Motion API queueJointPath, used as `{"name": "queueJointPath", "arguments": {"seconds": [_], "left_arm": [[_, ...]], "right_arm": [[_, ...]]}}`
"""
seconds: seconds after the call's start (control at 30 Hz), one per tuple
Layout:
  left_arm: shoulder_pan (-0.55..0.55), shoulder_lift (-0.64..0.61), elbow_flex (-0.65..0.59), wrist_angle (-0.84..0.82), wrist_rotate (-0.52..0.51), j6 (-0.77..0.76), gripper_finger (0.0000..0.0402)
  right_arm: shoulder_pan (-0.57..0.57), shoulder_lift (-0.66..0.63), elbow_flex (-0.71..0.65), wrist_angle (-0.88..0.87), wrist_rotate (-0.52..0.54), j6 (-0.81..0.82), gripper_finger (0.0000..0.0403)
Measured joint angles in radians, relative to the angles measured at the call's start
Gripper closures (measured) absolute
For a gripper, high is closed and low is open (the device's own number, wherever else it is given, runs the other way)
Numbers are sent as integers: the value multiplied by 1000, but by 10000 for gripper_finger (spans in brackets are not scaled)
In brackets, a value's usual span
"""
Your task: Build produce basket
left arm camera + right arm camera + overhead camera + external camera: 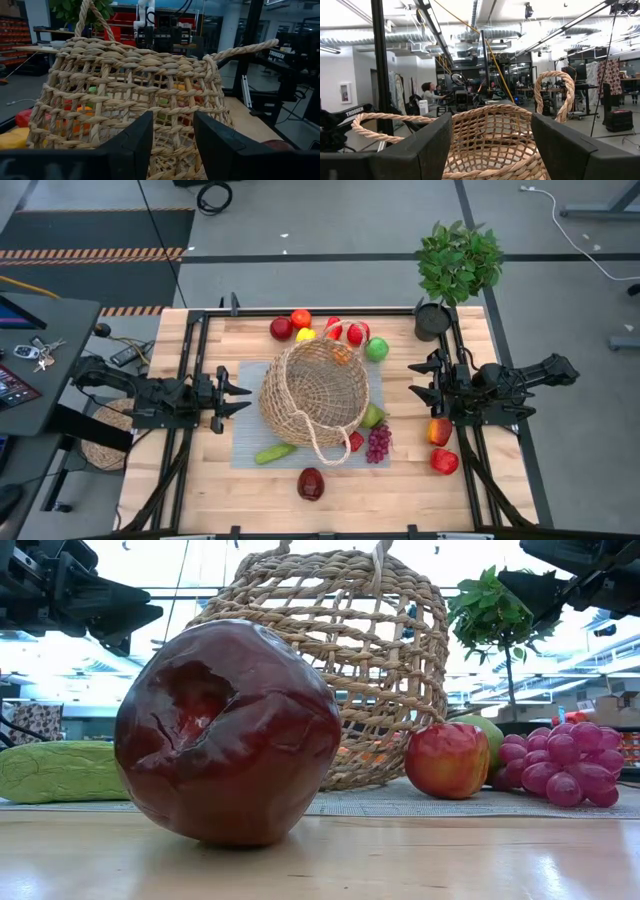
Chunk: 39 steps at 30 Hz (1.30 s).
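No produce is held yet; the step in hand is judged to be choosing a first piece to load. The basket (315, 402) sits mid-table. The left gripper (238, 398), part-open and empty, is at its 9 o'clock; the right gripper (420, 380), part-open and empty, is at 3 o'clock. The produce (310, 483) is scattered around the basket.

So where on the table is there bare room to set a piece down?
Bare wood runs along the near edge on both sides of the dark red piece, and in a strip left of the mat. The far edge is crowded with produce behind the basket. Grapes and two apples fill the near right.
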Motion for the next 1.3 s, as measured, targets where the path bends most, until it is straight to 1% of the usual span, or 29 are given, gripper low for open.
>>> {"name": "queueJointPath", "arguments": {"seconds": [0.2,0.4,0.63,0.83,0.9,0.97,1.03,1.1,1.2,1.3], "left_arm": [[0,0,0,0,0,0,249],[0,0,0,1,0,0,254],[0,0,0,51,1,-1,251],[0,0,0,47,-6,-2,255],[0,0,0,48,-23,-45,257],[0,0,0,52,-33,-155,257],[5,1,0,133,-42,-161,258],[5,-1,0,254,-37,-102,259],[5,0,0,409,12,15,260],[5,0,0,476,64,77,258]], "right_arm": [[0,0,0,0,0,0,128],[0,0,0,0,0,0,128],[0,0,0,0,0,0,128],[0,0,0,0,0,0,128],[0,0,0,0,0,0,128],[0,0,0,0,0,0,128],[0,0,0,0,0,0,128],[0,0,0,0,0,0,128],[0,0,0,0,0,0,128],[0,0,0,0,0,0,128]]}}
